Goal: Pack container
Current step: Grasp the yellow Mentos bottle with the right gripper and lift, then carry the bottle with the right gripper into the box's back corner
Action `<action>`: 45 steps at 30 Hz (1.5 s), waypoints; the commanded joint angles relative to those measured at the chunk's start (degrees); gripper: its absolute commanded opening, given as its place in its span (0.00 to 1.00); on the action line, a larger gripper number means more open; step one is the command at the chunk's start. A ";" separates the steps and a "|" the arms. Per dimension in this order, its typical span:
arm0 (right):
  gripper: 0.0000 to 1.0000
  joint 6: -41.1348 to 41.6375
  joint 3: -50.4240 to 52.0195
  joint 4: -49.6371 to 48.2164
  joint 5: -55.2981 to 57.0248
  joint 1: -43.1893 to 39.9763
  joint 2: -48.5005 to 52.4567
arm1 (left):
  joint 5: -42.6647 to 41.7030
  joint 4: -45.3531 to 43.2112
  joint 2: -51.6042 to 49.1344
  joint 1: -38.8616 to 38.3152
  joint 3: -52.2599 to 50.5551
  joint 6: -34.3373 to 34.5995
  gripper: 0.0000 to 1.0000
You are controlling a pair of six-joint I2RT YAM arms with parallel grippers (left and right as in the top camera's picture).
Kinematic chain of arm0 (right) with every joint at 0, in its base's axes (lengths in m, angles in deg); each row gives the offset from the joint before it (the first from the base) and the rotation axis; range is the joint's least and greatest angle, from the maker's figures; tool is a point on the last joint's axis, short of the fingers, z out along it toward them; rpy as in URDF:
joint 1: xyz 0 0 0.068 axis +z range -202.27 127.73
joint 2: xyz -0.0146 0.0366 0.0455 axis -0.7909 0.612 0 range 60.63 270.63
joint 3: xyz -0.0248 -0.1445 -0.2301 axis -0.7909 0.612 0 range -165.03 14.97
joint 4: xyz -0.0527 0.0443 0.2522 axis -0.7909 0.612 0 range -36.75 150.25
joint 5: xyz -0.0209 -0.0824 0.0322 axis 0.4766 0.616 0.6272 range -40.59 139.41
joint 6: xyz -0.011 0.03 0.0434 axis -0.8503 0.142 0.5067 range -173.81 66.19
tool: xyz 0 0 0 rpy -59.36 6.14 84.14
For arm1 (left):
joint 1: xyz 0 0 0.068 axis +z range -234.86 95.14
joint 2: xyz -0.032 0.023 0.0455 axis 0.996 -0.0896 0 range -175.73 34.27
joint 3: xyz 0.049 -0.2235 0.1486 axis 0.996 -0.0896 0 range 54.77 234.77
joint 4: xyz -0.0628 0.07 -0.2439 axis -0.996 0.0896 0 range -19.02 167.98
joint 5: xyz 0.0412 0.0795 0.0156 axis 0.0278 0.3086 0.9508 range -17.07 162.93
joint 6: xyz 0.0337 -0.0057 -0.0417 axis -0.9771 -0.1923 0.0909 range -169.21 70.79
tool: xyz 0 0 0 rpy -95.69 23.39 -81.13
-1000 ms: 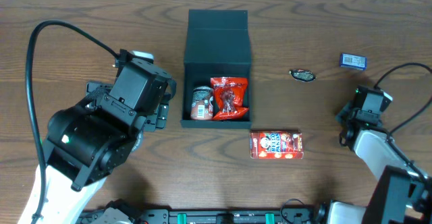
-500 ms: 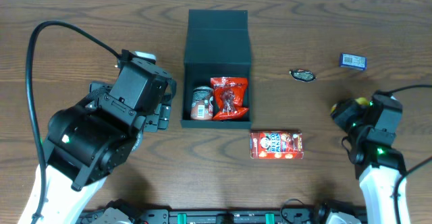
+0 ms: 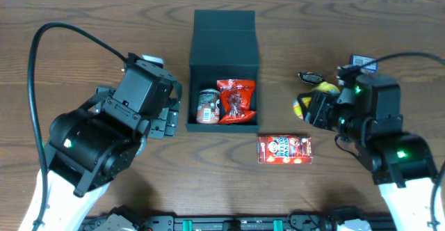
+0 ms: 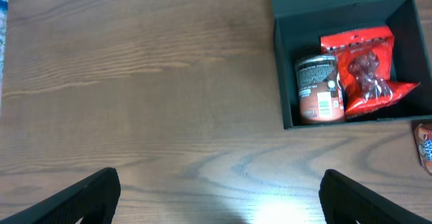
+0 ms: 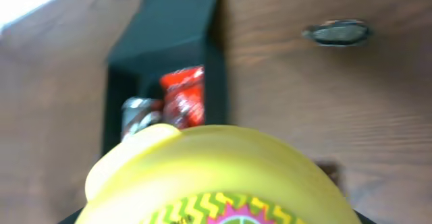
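Container (image 3: 224,46) holds two items (can (image 3: 207,106), pouch (image 3: 236,100)); right pincer (image 3: 311,106) seemingly grips one tub (image 3: 322,89).

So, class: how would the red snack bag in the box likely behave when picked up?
The red snack bag looks crinkled and glossy, so probably floppy and slightly slippery. Its puffy shape suggests light for its size. Lying flat beside the can, it seems unlikely to roll.

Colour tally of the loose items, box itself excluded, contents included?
Red: 2 (crinkly red snack bag in the dark teal cardboard box, flat red carton outside it)
Brown: 1 (small brown can in the box)
Yellow: 1 (round yellow item)
Blue: 1 (small blue packet)
Dark: 1 (small dark oval object)
Total: 6
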 commanded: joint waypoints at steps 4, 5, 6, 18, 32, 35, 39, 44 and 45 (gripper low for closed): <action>0.02 -13.62 -17.38 19.23 -8.44 5.97 11.17 | -0.17 0.81 0.37 -0.07 -0.48 2.60 0.95; 0.01 -14.58 -20.85 23.69 -8.44 6.58 14.16 | -0.07 0.98 0.74 -0.07 -0.46 3.30 0.95; 0.01 -15.56 -23.04 26.18 -8.52 6.97 16.17 | 0.09 1.14 1.05 -0.07 -0.46 3.87 0.95; 0.02 -0.15 -34.82 22.86 -18.27 8.79 32.15 | 1.95 4.22 6.91 3.17 -0.46 12.33 0.95; 0.02 71.65 -34.62 1.84 9.73 22.34 34.10 | 1.44 6.29 7.50 3.98 -0.46 12.76 0.95; 0.02 78.60 -34.62 0.92 14.95 26.08 35.10 | 1.42 7.37 7.48 3.98 -0.46 12.76 0.95; 0.02 89.94 -34.62 0.85 16.52 28.35 36.24 | 1.29 8.70 7.48 3.98 -0.46 12.74 0.95; 0.02 90.82 -34.62 -1.14 19.47 28.48 39.54 | 1.29 9.01 7.48 3.98 -0.46 12.59 0.95; 0.02 90.55 -34.62 -1.95 19.50 28.50 40.46 | 1.29 9.01 7.48 3.98 -0.46 12.59 0.95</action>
